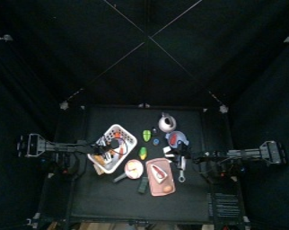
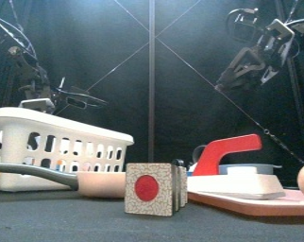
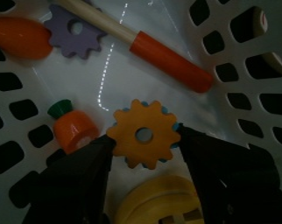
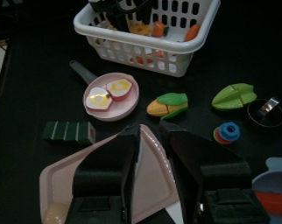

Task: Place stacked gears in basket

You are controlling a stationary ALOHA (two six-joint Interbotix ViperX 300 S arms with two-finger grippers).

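Closest to the front camera: a small block with a red dot (image 2: 151,187) on the counter (image 2: 66,222), with a pink board (image 2: 261,201) carrying a red-handled item (image 2: 230,151) beside it. Biggest thing is the white basket (image 2: 54,142), on the left half of the counter; its long axis looks to run roughly side to side, on a slant, from above, hard to be sure. Left claw (image 3: 141,162) is down inside the basket, jaws spread, with an orange gear (image 3: 143,134), a blue one beneath it, held between them. Yellow round piece (image 3: 167,199) sits low between the jaws, nearer the camera than the orange gear; can't tell if it is touched. Purple gear (image 3: 74,38) lies farther off near a wooden stick with an orange end (image 3: 141,44), plus a toy carrot (image 3: 68,129) beside the orange gear. Gears read as already in the basket, lying flat, still stacked, so likely release or retreat is what's left. Right claw (image 4: 148,144) hangs over the pink board, well apart from the basket, jaws slightly spread and empty; left arm is clearly the nearer one. Small stuff between: pink pan with eggs (image 4: 112,93), green pieces (image 4: 171,105), blue ring (image 4: 228,132).
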